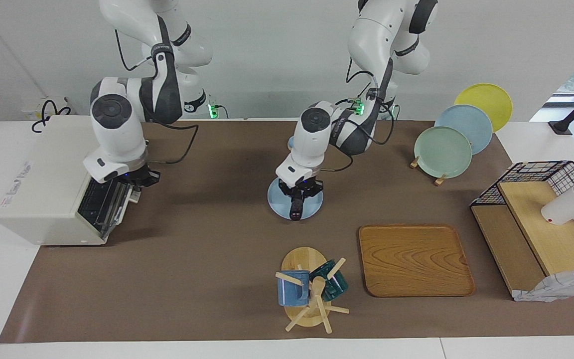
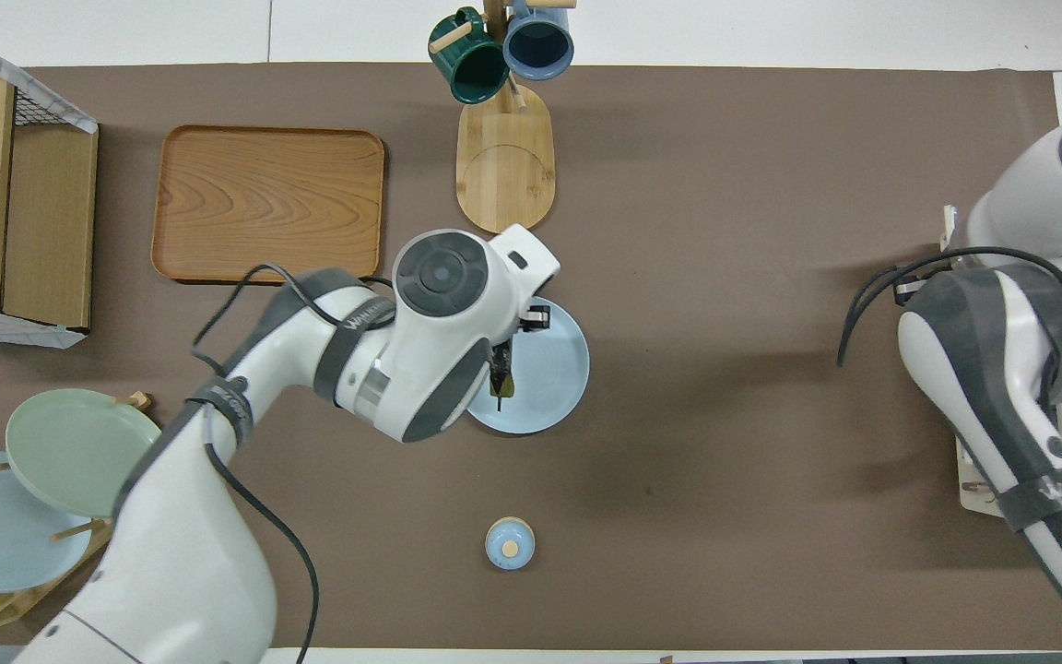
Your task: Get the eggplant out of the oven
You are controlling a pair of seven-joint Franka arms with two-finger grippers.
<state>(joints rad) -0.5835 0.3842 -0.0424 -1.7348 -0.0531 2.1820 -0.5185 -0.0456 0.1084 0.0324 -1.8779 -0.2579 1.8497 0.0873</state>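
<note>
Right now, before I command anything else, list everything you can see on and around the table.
eggplant: 1, dark purple, in the left gripper over the blue plate
oven: 1, off-white, door open, at the right arm's end of the table
blue plate: 1, pale blue, mid-table
wooden tray: 1, brown, farther from the robots than the blue plate
mug tree: 1, wood, holding a blue mug and a green mug
plate rack: 1, holding green, blue and yellow plates, toward the left arm's end
wire shelf: 1, black wire and wood, left arm's end
small lidded jar: 1, blue, near the robots
left gripper: shut on the eggplant
right gripper: at the oven's open door
</note>
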